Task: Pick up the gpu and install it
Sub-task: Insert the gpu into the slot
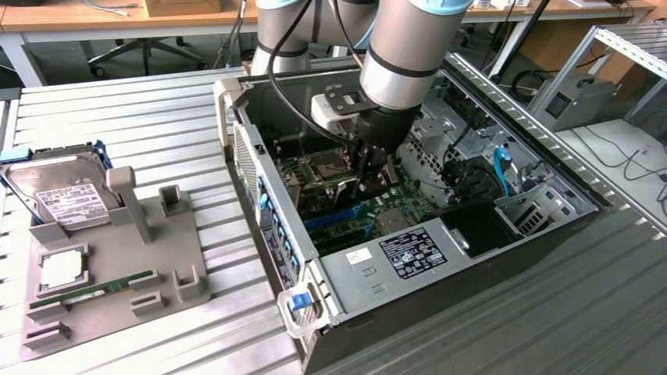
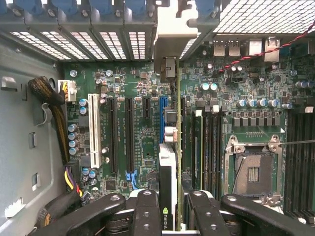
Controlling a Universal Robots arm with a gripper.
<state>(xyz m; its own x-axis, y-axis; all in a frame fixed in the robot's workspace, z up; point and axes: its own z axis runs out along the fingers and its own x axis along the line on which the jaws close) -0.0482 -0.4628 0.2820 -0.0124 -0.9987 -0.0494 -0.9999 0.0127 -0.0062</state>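
Hand (image 2: pixel 172 210) partly closed on the gpu (image 2: pixel 167 162), card held edge-on along the blue slot (image 2: pixel 161 118), over the motherboard (image 2: pixel 140 147), inside the open computer case (image 1: pixel 417 258), hard drive (image 1: pixel 65 195) on the bench (image 1: pixel 146 101).

Soft, even room light. You see a pale sheen on the table (image 1: pixel 156 109) slats, and the case (image 1: pixel 245 156) interior darkens beneath the gripper (image 1: pixel 370 183). Wrist view: the grilles (image 2: pixel 69 42) beyond the gripper glow backlit, the board (image 2: pixel 142 88) ahead is evenly lit, and the fingers (image 2: pixel 145 211) stay dark.
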